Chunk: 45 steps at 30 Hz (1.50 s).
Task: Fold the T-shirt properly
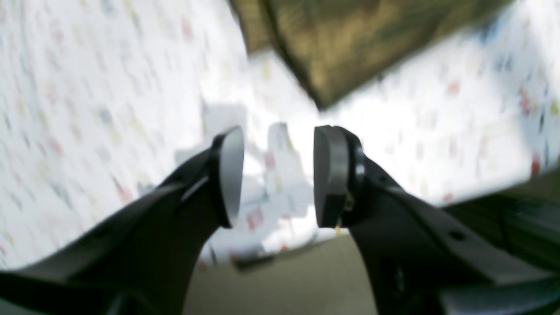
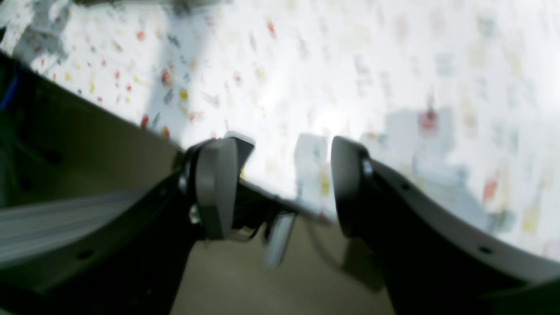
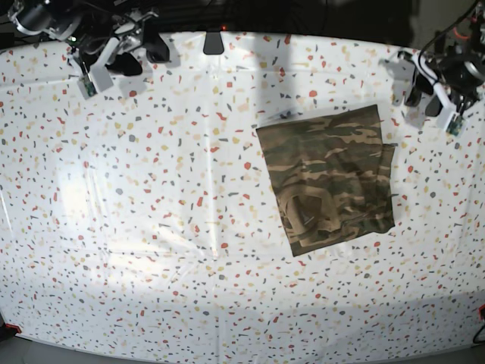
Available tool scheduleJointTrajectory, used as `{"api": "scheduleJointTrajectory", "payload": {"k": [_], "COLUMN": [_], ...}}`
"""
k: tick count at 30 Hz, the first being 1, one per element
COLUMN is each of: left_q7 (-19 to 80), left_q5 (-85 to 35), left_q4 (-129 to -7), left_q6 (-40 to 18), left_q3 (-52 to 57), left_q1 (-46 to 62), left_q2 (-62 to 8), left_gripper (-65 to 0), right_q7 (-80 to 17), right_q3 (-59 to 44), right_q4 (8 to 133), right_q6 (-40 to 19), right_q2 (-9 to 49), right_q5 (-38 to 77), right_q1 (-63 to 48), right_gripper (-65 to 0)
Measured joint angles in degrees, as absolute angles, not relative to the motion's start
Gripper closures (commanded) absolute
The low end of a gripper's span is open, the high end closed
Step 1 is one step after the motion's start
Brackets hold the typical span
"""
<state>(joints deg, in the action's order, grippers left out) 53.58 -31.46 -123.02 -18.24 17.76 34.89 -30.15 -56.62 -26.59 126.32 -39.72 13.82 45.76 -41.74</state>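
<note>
The T-shirt (image 3: 326,178) lies folded into a rough rectangle right of the table's middle, camouflage side up, with its tan collar showing near the lower left part. One corner of the T-shirt (image 1: 350,43) shows blurred at the top of the left wrist view. My left gripper (image 1: 278,175) is open and empty above the speckled cover, short of that corner; in the base view the left gripper (image 3: 424,97) hovers off the shirt's far right corner. My right gripper (image 2: 280,188) is open and empty at the table's far left edge, and the right gripper (image 3: 144,54) is far from the shirt.
The table (image 3: 151,227) is covered in a white sheet with red, yellow and grey specks. A small dark clip (image 3: 213,42) sits at the far edge. Both wrist views show the table's edge and the floor below it.
</note>
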Motion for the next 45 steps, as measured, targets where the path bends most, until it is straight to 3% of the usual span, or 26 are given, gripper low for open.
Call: {"api": "scheduleJointTrajectory", "payload": {"k": [6, 9, 12, 15, 20, 25, 29, 32, 36, 45], "left_q7": [52.53, 47.77, 42.65, 37.91, 30.15, 9.26, -3.95, -9.58, -9.47, -4.29], "left_q5": [-29.08, -24.82, -24.18, -20.12, -16.62, -13.15, -13.54, -13.32, -9.19, -6.04], "left_q4": [-122.96, -121.54, -114.30, -99.77, -67.77, -38.13, -22.48, -18.35, -19.38, -20.38], "left_q6": [-23.33, -25.80, -29.52, -30.24, -29.87, -29.21, -22.52, -22.90, -22.57, -22.81], "left_q3": [19.88, 19.73, 17.06, 12.73, 8.71, 8.75, 8.91, 8.88, 8.91, 8.88], "left_q1": [48.49, 52.75, 53.28, 49.71, 37.54, 27.40, 21.76, 19.94, 19.75, 18.46], "left_q2": [-27.38, -22.02, -21.12, -20.93, -15.90, -13.17, -11.70, -11.22, -12.23, -11.92], "left_gripper": [-24.5, -24.5, -24.4, -24.5, -24.5, -24.5, -24.5, -24.5, -24.5, -24.5], "right_q7": [-56.34, -52.60, -44.66, -36.27, -25.93, -17.50, -10.68, -2.81, 0.93, 0.60], "right_q3": [-33.85, -33.08, -30.48, -25.91, -18.59, -16.03, -15.49, -15.33, -15.44, -15.42], "right_q4": [126.41, 123.96, 116.84, 104.66, 78.28, 53.06, 37.04, 27.24, 19.90, 19.53], "right_q6": [-39.72, -39.75, -39.81, -39.51, -39.72, -39.68, -39.59, -34.41, -28.16, -27.86], "right_q2": [8.69, 7.60, 8.25, 9.89, 14.57, 15.68, 15.59, 14.98, 15.57, 15.57], "right_q5": [45.54, 44.47, 36.71, 29.12, 28.53, 23.73, 19.29, 19.09, 17.82, 15.03], "right_q1": [-55.46, -59.35, -60.29, -57.19, -47.29, -34.26, -24.21, -18.06, -13.34, -9.34], "right_gripper": [-34.1, -34.1, -34.1, -34.1, -34.1, -34.1, -34.1, -34.1, -34.1, -34.1]}}
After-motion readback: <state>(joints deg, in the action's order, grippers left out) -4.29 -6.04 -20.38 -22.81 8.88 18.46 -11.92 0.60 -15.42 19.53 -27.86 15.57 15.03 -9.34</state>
